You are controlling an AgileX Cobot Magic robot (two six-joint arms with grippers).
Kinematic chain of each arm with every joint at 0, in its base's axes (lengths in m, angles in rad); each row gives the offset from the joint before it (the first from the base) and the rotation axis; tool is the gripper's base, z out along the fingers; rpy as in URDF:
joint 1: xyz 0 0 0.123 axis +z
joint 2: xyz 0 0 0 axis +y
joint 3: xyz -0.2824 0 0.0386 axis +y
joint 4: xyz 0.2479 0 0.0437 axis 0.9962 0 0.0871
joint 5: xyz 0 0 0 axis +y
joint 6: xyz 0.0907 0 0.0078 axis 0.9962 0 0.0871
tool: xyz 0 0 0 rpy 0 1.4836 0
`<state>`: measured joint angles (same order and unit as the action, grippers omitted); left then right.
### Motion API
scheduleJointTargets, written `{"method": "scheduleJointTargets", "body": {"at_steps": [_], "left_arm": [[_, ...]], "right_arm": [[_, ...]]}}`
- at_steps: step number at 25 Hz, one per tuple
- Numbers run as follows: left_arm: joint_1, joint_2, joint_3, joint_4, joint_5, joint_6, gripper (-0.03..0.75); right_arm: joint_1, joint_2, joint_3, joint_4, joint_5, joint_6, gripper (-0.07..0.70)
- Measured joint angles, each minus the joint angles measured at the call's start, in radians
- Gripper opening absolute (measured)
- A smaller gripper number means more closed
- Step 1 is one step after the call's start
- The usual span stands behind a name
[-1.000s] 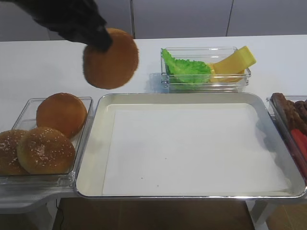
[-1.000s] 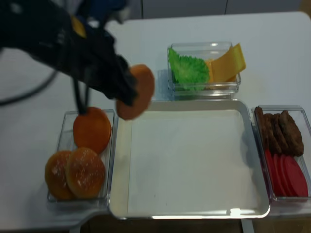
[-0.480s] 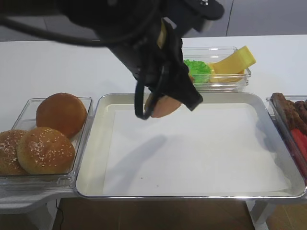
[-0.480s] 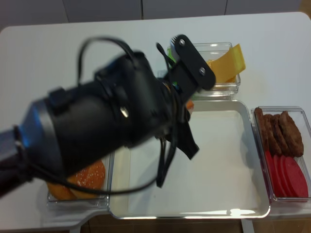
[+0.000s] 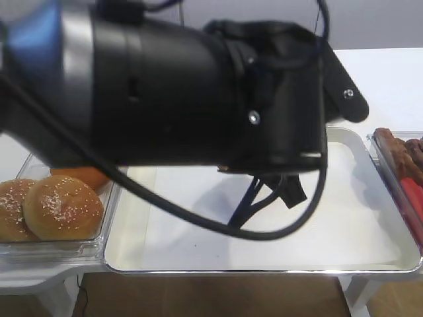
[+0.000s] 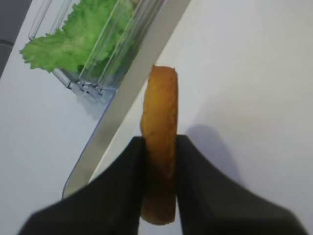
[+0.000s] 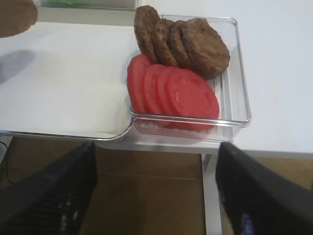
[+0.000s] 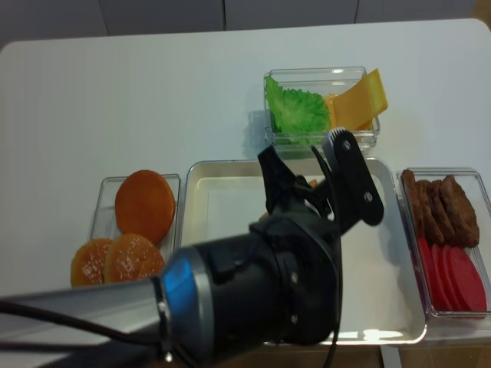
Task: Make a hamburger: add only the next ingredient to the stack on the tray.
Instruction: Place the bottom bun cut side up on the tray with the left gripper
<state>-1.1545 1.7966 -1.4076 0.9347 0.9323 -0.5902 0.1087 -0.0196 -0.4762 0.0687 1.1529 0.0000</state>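
Left arm swung in, hiding tray.

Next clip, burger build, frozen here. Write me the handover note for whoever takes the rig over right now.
Left pincer: shut on the flat bun half, held on edge above the silver tray, near its far edge by the lettuce tub.
Right pincer: open and empty, fingers spread wide at the bottom of its own camera's view. It sits by the tub of tomato slices and patties.
Done: bun half picked up and carried over the tray.
Left: lay it flat on the white liner, then release. No stack shows on the tray.
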Motion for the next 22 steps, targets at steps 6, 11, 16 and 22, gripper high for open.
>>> {"method": "scheduleJointTargets", "body": {"at_steps": [6, 11, 16, 22], "left_arm": [[-0.016, 0.044, 0.0, 0.025, 0.011, -0.05, 0.137], [-0.017, 0.061, 0.0, 0.03, 0.014, -0.062, 0.137], [-0.019, 0.069, 0.0, 0.026, 0.02, -0.072, 0.137], [-0.019, 0.073, 0.0, 0.01, 0.032, -0.073, 0.139]], "right_arm": [[0.0, 0.0, 0.0, 0.0, 0.0, 0.0, 0.573], [0.0, 0.0, 0.0, 0.0, 0.0, 0.0, 0.573], [0.0, 0.0, 0.0, 0.0, 0.0, 0.0, 0.573], [0.0, 0.0, 0.0, 0.0, 0.0, 0.0, 0.573]]}}
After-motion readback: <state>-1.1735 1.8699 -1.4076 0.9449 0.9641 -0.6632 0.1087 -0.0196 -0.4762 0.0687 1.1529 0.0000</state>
